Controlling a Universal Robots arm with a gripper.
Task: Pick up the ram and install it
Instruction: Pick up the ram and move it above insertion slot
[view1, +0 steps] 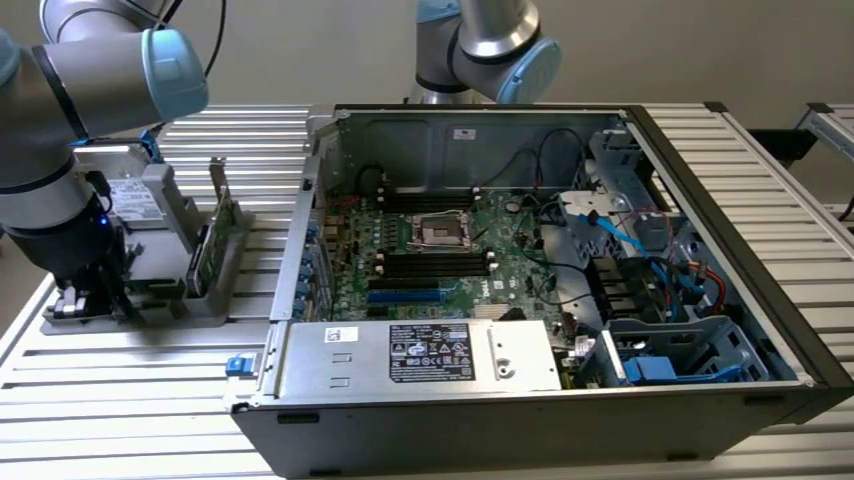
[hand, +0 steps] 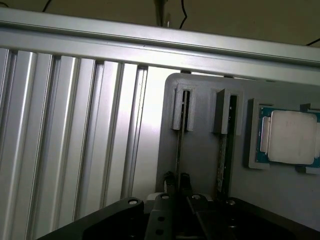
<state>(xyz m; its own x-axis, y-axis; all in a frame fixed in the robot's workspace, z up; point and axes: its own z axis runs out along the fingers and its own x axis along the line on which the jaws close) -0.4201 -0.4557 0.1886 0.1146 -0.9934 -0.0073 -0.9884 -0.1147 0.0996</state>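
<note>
While the ram (hand: 179, 145) stands on edge, the gripper (hand: 177, 181) clamps it.

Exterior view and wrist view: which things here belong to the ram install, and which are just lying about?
In the job: ram, standing in its holder slot; tool, closed on it; motherboard in the open case.
Lying about: second stick beside it; processor chip; expansion card.

Slim ram (hand: 179, 145) upright in holder (hand: 200, 155) slot
</note>
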